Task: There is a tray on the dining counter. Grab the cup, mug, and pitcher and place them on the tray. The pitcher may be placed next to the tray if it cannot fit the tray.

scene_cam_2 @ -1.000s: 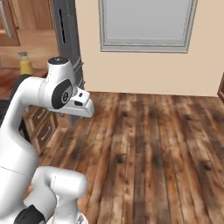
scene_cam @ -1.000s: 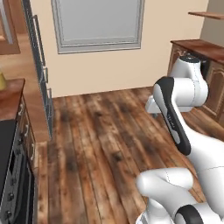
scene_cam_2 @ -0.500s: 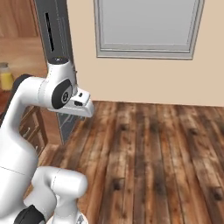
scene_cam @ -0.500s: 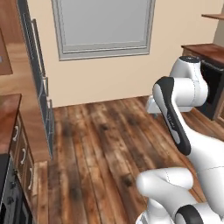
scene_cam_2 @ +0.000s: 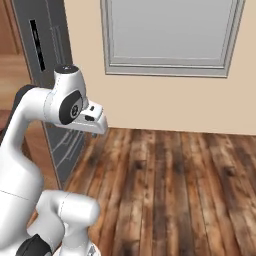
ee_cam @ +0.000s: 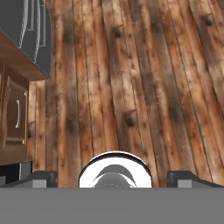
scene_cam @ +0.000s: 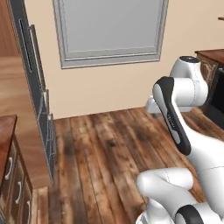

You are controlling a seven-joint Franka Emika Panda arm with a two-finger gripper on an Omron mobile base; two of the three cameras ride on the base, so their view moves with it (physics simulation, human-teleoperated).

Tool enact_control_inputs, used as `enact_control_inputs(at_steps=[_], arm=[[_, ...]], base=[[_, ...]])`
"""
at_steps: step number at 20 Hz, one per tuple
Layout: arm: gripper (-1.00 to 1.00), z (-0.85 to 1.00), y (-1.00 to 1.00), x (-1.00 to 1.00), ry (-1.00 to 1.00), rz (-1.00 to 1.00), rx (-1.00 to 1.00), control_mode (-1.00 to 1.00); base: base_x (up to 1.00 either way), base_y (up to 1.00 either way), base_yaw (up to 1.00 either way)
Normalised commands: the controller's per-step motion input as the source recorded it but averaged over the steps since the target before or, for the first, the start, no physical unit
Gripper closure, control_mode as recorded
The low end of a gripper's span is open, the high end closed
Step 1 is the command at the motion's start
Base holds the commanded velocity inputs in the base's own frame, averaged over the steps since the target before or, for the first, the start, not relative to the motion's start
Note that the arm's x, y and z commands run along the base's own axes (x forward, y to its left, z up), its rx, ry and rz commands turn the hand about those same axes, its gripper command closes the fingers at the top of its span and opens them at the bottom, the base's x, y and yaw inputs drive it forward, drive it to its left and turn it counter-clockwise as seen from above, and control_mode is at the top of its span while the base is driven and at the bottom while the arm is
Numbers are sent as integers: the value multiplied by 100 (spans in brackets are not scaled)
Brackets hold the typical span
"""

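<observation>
Room: beige painted wall (scene_cam: 109, 87) facing the cameras, carrying a large grey-framed window with a flat pale grey pane (scene_cam: 109, 30); same window (scene_cam_2: 170, 35) seen from the right base view.

Floor: dark, knotty wooden plank floor (scene_cam: 109, 153), boards running away toward the wall; grain and knots sharp in the hand view (ee_cam: 131, 87).

Left side: tall dark grey steel refrigerator with long vertical bar handles (scene_cam: 37, 87), standing against a light wood side panel (scene_cam: 17, 131). Nearer, a brown wooden cabinet with curved metal pulls (scene_cam: 13, 183).

Far right: a dark wooden cabinet (scene_cam: 210, 59), cut off by the edge.

Light even, shadows soft.
</observation>
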Motion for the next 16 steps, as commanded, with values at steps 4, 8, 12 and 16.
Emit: enact_control_inputs(at_steps=[4,8,12,16], arm=[[-100,0,0,0,0,0,0,100],[-100,0,0,0,0,0,0,100],[-100,0,0,0,0,0,0,100],[-100,0,0,0,0,0,0,100]], base=[[99,0,17],[75,-14,47],[35,-41,78],[18,-48,84]])
